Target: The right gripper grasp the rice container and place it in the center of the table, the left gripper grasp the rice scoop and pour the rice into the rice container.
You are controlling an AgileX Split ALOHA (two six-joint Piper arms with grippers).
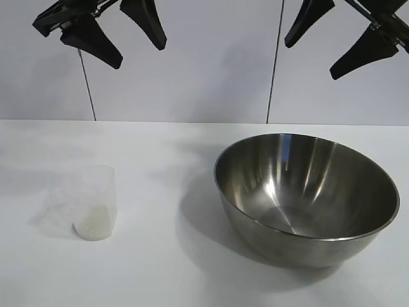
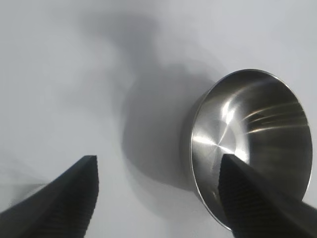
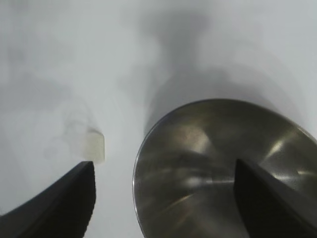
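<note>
The rice container (image 1: 307, 192), a large shiny steel bowl, stands upright and empty on the right half of the white table (image 1: 160, 141). At the left stands the rice scoop (image 1: 92, 204), a small clear plastic cup with white rice (image 1: 93, 227) in its bottom. Both grippers hang high above the table, open and holding nothing: the left gripper (image 1: 140, 55) above the scoop's side, the right gripper (image 1: 310, 61) above the bowl. The left wrist view looks down past the left gripper (image 2: 158, 158) onto the bowl (image 2: 252, 144). In the right wrist view the right gripper (image 3: 164, 162) frames the bowl (image 3: 223, 168) and scoop (image 3: 91, 144).
A pale wall with two thin vertical seams (image 1: 275, 64) rises behind the table's far edge. Bare tabletop lies between scoop and bowl and along the front.
</note>
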